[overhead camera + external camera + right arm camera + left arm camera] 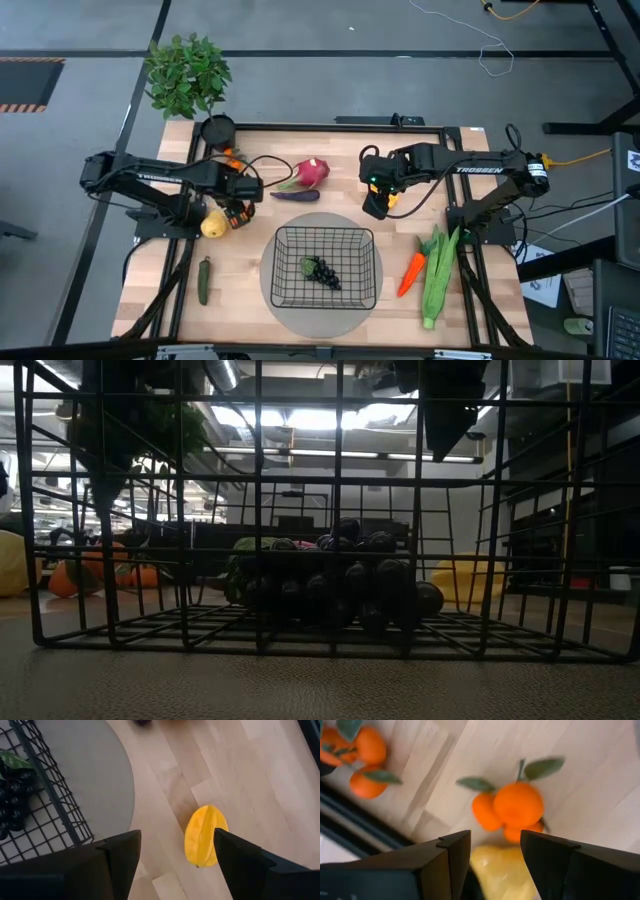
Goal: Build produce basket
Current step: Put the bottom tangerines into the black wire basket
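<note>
White "TROSSEN" lettering on right arm [480, 170], both end effectors – left [495, 855], right [177, 855] – open, empty, grapes [322, 272] in basket [283, 240]

My wooden table [240, 290] carries a grey mat [322, 318] at six o'clock, cucumber [203, 281] at eight, carrot [410, 273] at four.

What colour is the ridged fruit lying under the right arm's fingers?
The ridged fruit is bright yellow, clearest in the right wrist view.

The black wire basket [324, 266] stood upright and held only dark grapes [324, 273]. Carrot [411, 273], green husk [438, 275], cucumber [203, 281] and eggplant [296, 196] lay around it.
</note>
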### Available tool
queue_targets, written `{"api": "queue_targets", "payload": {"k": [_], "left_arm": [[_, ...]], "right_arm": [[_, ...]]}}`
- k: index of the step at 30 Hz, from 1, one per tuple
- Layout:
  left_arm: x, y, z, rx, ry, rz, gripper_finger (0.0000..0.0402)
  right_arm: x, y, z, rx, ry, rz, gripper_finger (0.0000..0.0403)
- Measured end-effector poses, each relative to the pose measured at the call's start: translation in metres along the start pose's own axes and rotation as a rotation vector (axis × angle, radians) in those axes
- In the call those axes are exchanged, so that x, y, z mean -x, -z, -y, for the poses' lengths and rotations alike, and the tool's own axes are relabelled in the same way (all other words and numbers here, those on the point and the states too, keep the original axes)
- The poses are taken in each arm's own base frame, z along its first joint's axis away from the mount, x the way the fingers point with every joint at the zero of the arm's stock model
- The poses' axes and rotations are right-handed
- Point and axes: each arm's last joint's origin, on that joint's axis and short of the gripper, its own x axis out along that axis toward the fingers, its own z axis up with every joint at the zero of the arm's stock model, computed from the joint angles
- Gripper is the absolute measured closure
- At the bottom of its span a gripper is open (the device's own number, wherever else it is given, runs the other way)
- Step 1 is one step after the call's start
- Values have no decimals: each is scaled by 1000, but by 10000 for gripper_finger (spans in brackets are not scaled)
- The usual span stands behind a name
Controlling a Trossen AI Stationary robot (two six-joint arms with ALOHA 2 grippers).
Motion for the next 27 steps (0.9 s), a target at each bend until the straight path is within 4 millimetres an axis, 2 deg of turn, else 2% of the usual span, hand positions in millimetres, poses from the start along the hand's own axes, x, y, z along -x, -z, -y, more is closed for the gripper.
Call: {"api": "queue_targets", "payload": {"k": [4, 15, 20, 27], "left_arm": [[-1, -5, 3, 31, 34, 36, 226], [-2, -6, 4, 119, 28, 45, 138], [-16, -7, 8, 118, -11, 17, 137], [-52, 7, 8, 89, -95, -95, 135]], "right_arm": [[0, 0, 0, 0, 1, -1, 166], [0, 1, 0, 3, 5, -12, 166], [0, 3, 0, 3, 10, -26, 166], [1, 8, -2, 1, 23, -65, 166]]}}
